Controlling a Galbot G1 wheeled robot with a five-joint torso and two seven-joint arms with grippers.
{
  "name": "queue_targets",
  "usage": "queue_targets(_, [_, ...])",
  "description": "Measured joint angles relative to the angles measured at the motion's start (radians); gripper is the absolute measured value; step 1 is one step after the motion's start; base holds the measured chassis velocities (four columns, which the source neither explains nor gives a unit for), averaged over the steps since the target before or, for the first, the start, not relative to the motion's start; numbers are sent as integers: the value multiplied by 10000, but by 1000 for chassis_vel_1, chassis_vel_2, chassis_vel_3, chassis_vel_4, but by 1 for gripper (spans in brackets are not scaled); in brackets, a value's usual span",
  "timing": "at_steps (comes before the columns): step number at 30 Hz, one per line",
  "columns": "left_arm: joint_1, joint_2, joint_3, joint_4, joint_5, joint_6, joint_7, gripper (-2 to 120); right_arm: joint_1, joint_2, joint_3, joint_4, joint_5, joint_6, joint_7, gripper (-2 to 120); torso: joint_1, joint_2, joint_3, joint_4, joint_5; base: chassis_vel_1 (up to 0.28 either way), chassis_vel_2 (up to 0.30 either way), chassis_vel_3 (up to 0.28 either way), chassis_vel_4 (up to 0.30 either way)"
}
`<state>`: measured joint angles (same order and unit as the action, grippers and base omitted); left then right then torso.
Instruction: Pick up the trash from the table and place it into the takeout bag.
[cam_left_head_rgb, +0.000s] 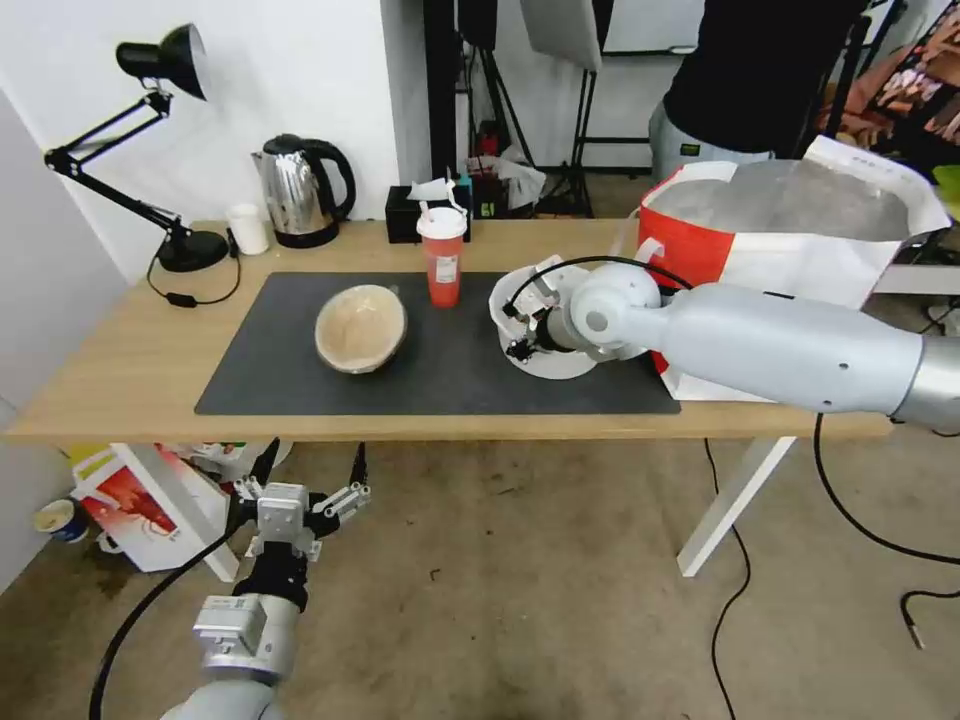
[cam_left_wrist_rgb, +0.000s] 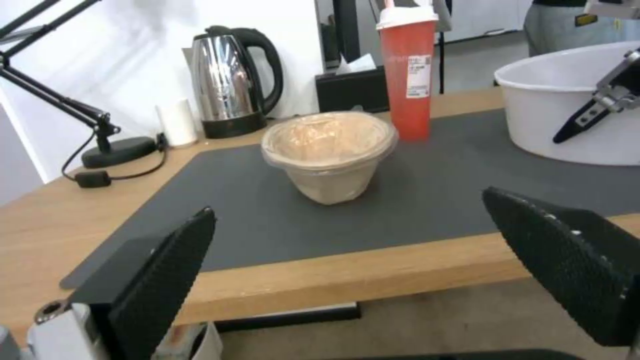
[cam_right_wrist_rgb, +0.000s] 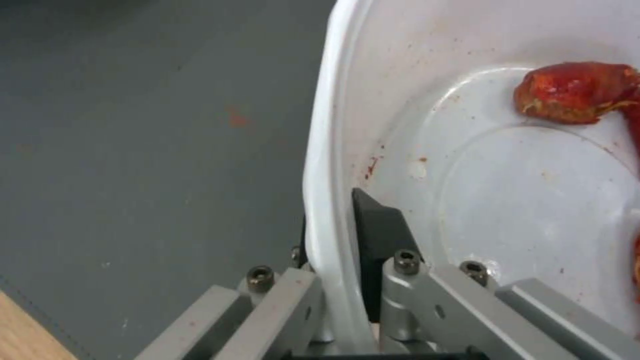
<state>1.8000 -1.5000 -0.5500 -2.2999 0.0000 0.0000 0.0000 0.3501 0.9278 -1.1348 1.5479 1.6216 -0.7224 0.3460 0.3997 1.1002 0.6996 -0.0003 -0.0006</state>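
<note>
Clutter lines the far edge of the table (cam_left_head_rgb: 120, 380): a black desk lamp (cam_left_head_rgb: 165, 60) at the left corner, a small white cup (cam_left_head_rgb: 247, 229), a steel kettle (cam_left_head_rgb: 303, 190) and a black tissue box (cam_left_head_rgb: 415, 215), all standing behind the dark grey mat (cam_left_head_rgb: 300, 385). On the mat, the tan paper bowl (cam_left_head_rgb: 361, 328) sits toward the left and the red drink cup (cam_left_head_rgb: 442, 258) with its white lid stands upright just behind and to the right of it. The large white bowl (cam_left_head_rgb: 515, 300) is at the mat's right side, standing upright on its base, and the right gripper (cam_left_head_rgb: 522, 318) is clamped on its rim, one finger (cam_right_wrist_rgb: 377, 235) inside the wall and the other outside. A red crayfish shell (cam_right_wrist_rgb: 573, 92) lies on the bowl's floor. Just to the right of the bowl, partly behind the right arm, the takeout bag (cam_left_head_rgb: 780, 240) stands open at the table's right end, foil lining showing. The left gripper (cam_left_head_rgb: 308, 470) is held level just short of the table's near edge, above the height of the top, in front of the paper bowl, its fingers spread wide with nothing between them. On the floor beside the table leg rests a red-and-white carton (cam_left_head_rgb: 130, 500).
</note>
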Motion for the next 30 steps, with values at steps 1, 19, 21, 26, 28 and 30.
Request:
queue_targets(1, [0,0,0,0,0,0,0,100,0,0,0,0,0,0,0,0,0,0,0,0,0,0,0,0,0])
queue_targets(19, [0,0,0,0,0,0,0,100,487,-159,-49,372,70,-51,-533,0,9,-8,11,7,11,0,0,0,0])
queue_targets(21, [0,0,0,1,0,0,0,100,707,-234,-66,520,160,-50,-675,0,7,-7,8,7,3,0,0,0,0])
queue_targets(26, [0,0,0,0,0,0,0,100,1473,-465,-213,1075,485,-48,-1009,0,5,-6,6,4,3,0,0,0,0])
queue_targets(28, [0,0,0,0,0,0,0,100,1803,-533,-265,1278,600,-46,-1102,0,5,-6,6,5,10,0,0,0,0])
queue_targets(30, [0,0,0,0,0,0,0,100,1997,-572,-274,1381,643,-43,-1157,0,5,-5,5,5,4,0,0,0,0])
